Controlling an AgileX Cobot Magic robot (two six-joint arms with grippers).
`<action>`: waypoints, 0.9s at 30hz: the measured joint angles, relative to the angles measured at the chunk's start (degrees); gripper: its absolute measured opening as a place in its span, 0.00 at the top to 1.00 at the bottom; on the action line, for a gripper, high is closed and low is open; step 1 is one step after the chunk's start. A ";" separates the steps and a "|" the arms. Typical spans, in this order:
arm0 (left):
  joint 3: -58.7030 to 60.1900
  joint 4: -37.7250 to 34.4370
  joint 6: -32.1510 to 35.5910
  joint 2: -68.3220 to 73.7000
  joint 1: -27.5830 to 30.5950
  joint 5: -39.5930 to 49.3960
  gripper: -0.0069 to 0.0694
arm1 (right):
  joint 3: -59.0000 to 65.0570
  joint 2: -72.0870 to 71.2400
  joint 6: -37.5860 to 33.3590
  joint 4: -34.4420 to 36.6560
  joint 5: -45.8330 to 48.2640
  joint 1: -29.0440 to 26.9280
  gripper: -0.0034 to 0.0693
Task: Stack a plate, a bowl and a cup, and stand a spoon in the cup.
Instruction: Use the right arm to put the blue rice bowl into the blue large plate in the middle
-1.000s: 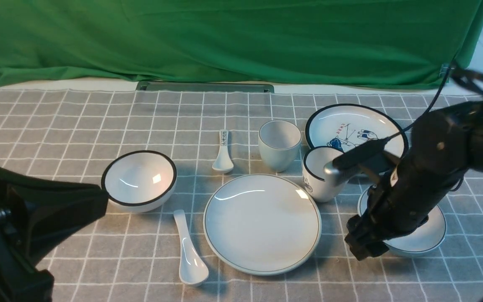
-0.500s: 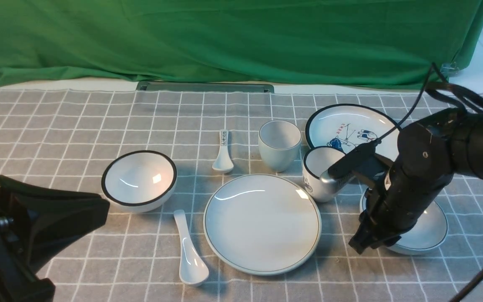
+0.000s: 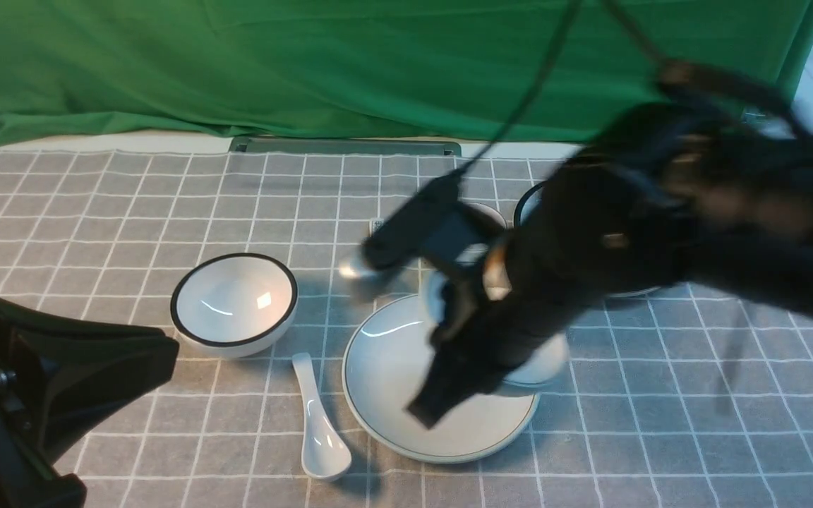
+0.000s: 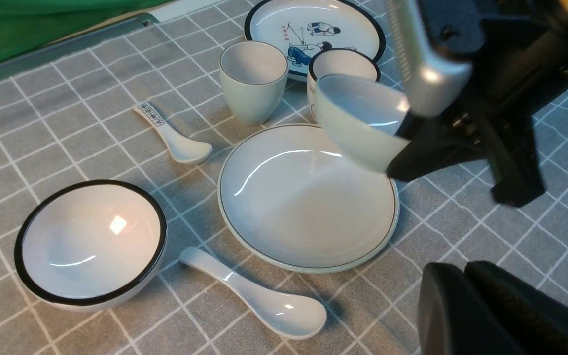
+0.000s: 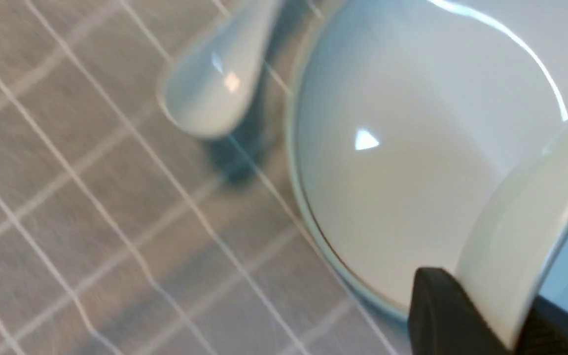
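Note:
My right gripper [image 3: 438, 402] is shut on the rim of the shallow pale bowl [image 4: 358, 118] and holds it tilted in the air above the right part of the large pale plate [image 3: 385, 367]. In the right wrist view the bowl's wall [image 5: 511, 236] is pinched in that gripper [image 5: 496, 320], with the plate [image 5: 402, 162] below. The plain cup [image 4: 253, 81] stands behind the plate, mostly hidden by the arm in the front view. The glossy white spoon [image 3: 318, 423] lies left of the plate. My left gripper [image 4: 463, 268] is shut and empty, high at the near left.
A black-rimmed bowl [image 3: 233, 303] stands left of the plate. A small patterned spoon [image 4: 170, 135], a black-rimmed cup [image 4: 340, 61] and a cartoon plate [image 4: 313, 24] are behind. Green cloth [image 3: 378, 63] hangs at the far edge.
The right gripper shut on the bowl's rim at the right, lifted it and swung it left over the plate. The left arm has barely moved.

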 joint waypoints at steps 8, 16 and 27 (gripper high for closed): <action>0.00 0.05 0.00 0.00 0.00 0.00 0.89 | -10.15 14.56 -0.04 -3.13 0.78 0.60 0.84; 0.00 0.05 0.00 -0.06 0.00 -0.06 0.89 | -11.08 16.45 -0.14 -4.07 2.20 0.60 0.82; 0.00 0.05 0.00 -0.06 0.00 -0.06 0.89 | -11.08 17.47 1.72 -3.20 3.70 1.25 0.30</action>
